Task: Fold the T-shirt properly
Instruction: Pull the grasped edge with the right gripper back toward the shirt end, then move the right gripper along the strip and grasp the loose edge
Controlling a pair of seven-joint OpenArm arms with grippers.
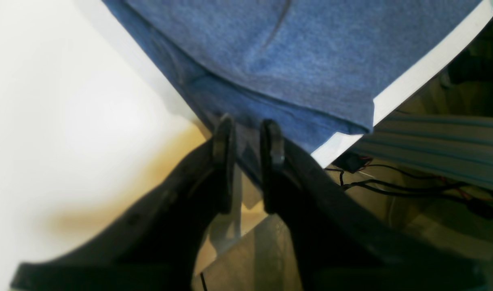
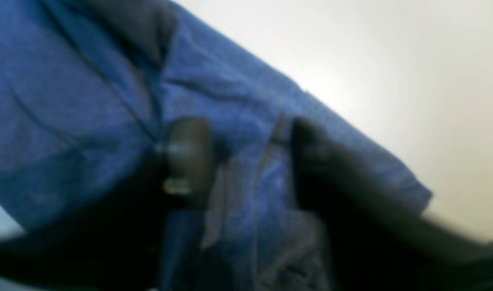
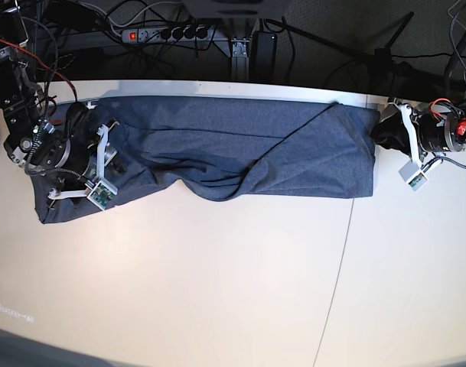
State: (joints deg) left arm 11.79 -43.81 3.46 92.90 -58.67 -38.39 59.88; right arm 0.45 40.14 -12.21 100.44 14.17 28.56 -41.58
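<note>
The T-shirt (image 3: pixel 240 157) lies as a long folded band along the far edge of the table (image 3: pixel 217 290), one end at each arm. The left gripper (image 1: pixel 248 133) stands with jaws narrow, still empty, above the shirt's end edge. The right gripper (image 2: pixel 246 161) is over the other end, cloth lying between its fingers; they are not yet closed on it, and the right wrist view is badly blurred. Risks, as judged: the left pinch is thin and may slip under pull; uneven lifting would deepen the sag and creases at mid-band; cloth may slide off the near corner. No lettering shows, and the number of layers cannot be told.
</note>
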